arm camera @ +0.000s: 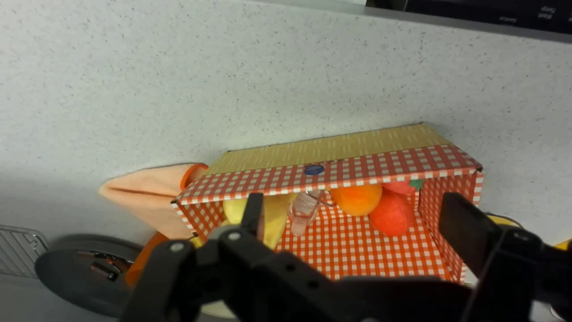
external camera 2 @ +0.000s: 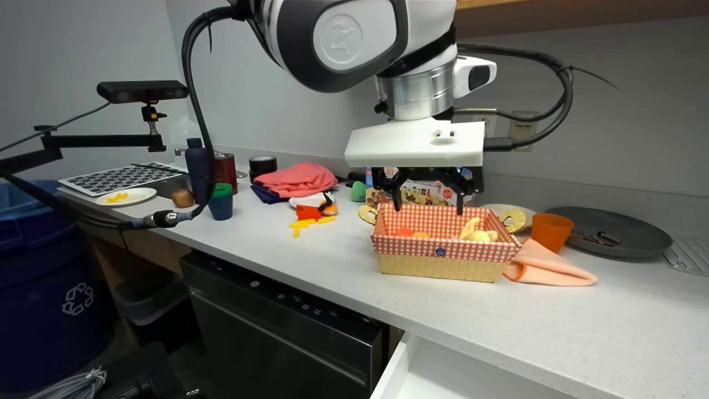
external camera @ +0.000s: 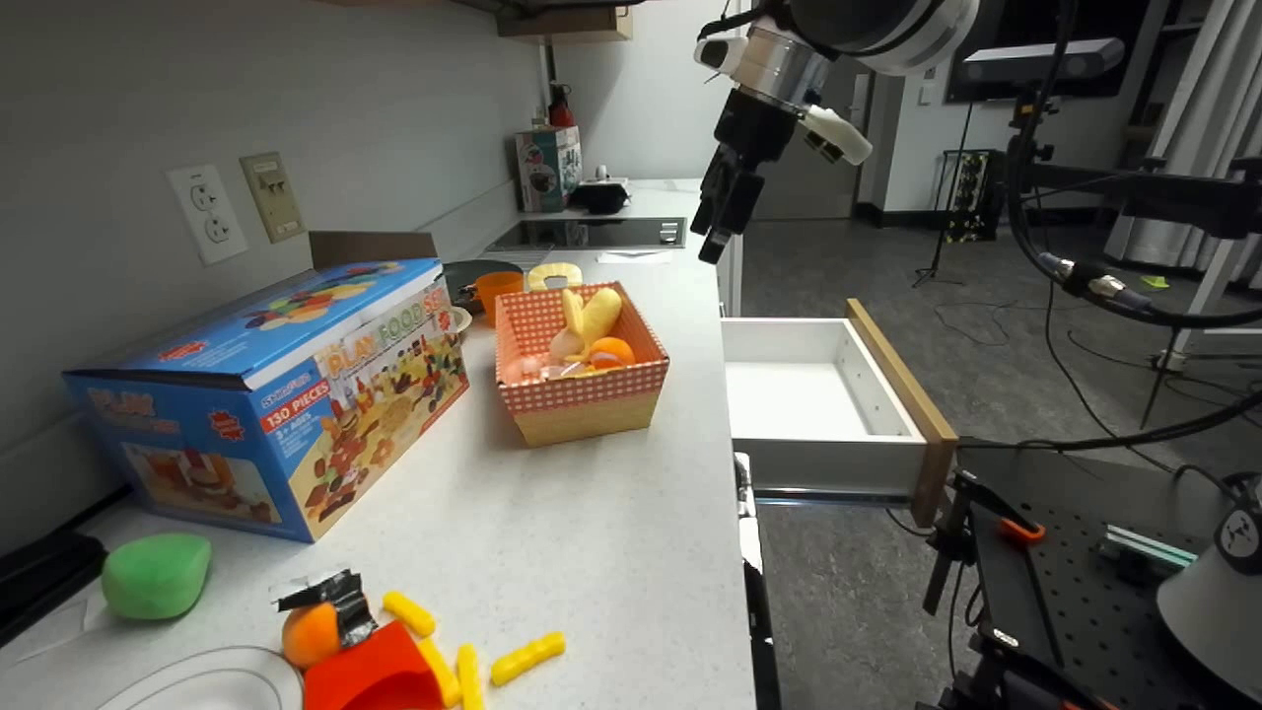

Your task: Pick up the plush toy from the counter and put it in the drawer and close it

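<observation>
Yellow plush toy (external camera 2: 479, 235) lies in the gingham basket (external camera 2: 435, 266); pincer (external camera 2: 429, 209) hangs spread, presumably for grasping; the extended drawer (external camera: 801, 394) likely awaits it.

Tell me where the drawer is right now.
In an exterior view, the drawer stands pulled out below the right edge of the counter, with the checked basket to its left.
</observation>
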